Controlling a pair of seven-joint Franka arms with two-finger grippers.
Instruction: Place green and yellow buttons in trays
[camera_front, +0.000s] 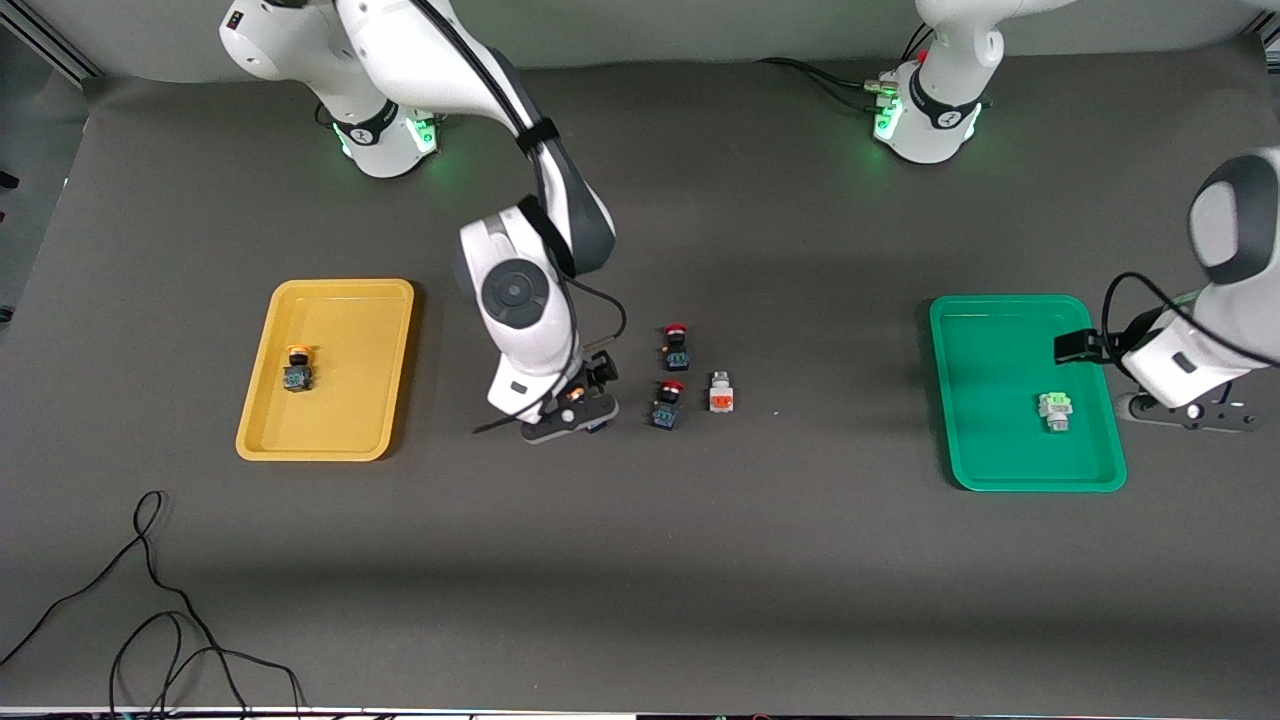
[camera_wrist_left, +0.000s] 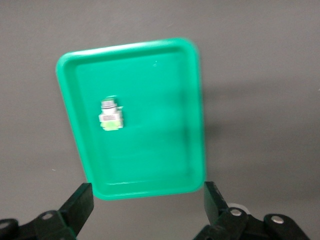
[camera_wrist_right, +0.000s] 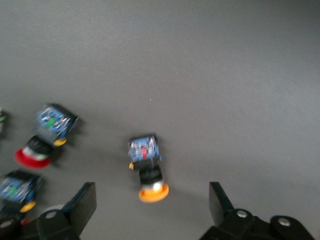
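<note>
My right gripper (camera_wrist_right: 150, 200) hangs with jaws spread, bare tabletop (camera_wrist_right: 210, 75) around the yellow-capped button (camera_wrist_right: 148, 167). Two red-capped buttons (camera_wrist_right: 46, 134) crowd at its nine o'clock in the right wrist view, well apart.

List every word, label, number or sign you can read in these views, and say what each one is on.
No text can be read in any view.
Right arm: small dark marks on the link near its base, too small to read.
Yellow-capped button under the right gripper: blue body with coloured marks, blurred, unreadable.
Green-faced button in the green tray: no legible marking.
</note>
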